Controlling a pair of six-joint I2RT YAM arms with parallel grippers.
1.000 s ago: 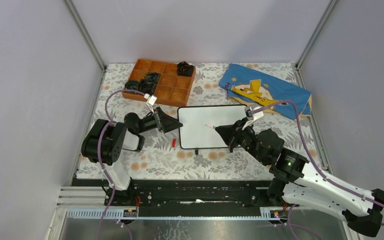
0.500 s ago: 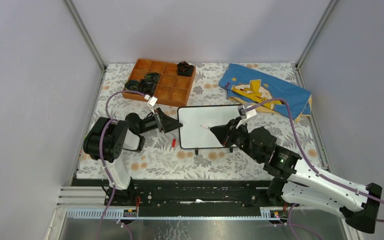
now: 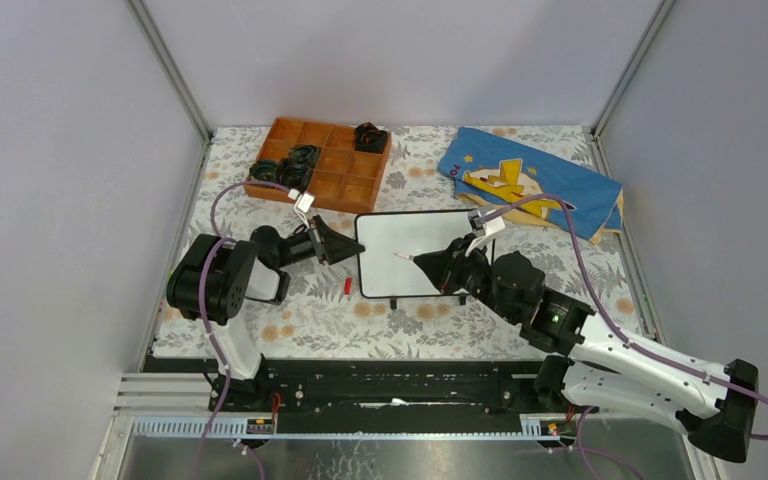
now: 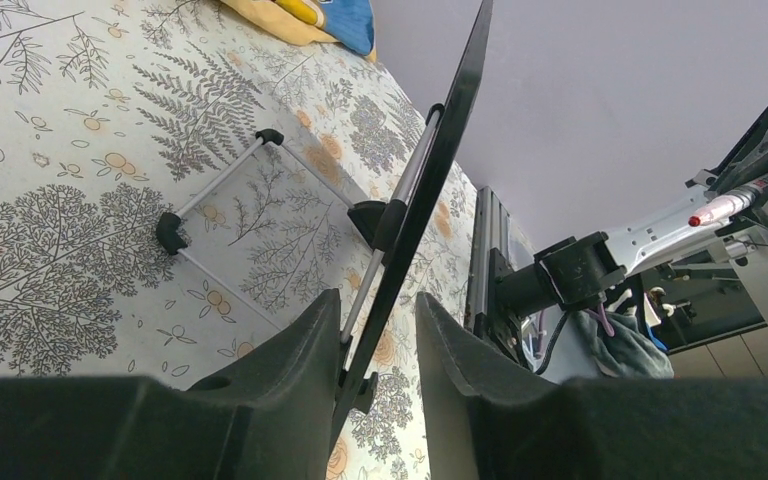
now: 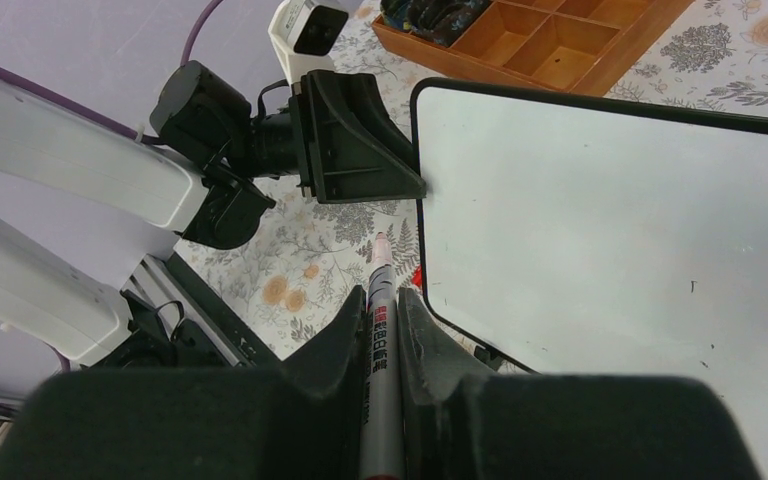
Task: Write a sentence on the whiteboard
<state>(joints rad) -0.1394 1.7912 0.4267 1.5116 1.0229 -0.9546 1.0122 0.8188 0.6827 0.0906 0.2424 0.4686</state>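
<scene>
The whiteboard [image 3: 400, 235] stands tilted in the middle of the floral table, and its face is blank: no red words show, only small specks. My left gripper [image 3: 353, 254] is part open around its left edge. In the left wrist view the board [image 4: 450, 150] runs edge-on between my fingers [image 4: 380, 300]. My right gripper [image 3: 422, 262] is shut on a silver marker [image 5: 377, 300], its tip [image 3: 400, 257] over the board's left-middle part. In the right wrist view the marker points past the board's [image 5: 600, 220] lower left corner. I cannot tell if the tip touches.
A red marker cap [image 3: 347, 286] lies on the table just left of the board's lower corner. An orange wooden tray [image 3: 325, 165] with black items sits at the back left. A blue cloth with a yellow figure [image 3: 530, 180] lies at the back right. The board's wire stand [image 4: 220, 185] rests behind it.
My right gripper has moved left across the board with the marker. The left gripper and the board have not moved.
</scene>
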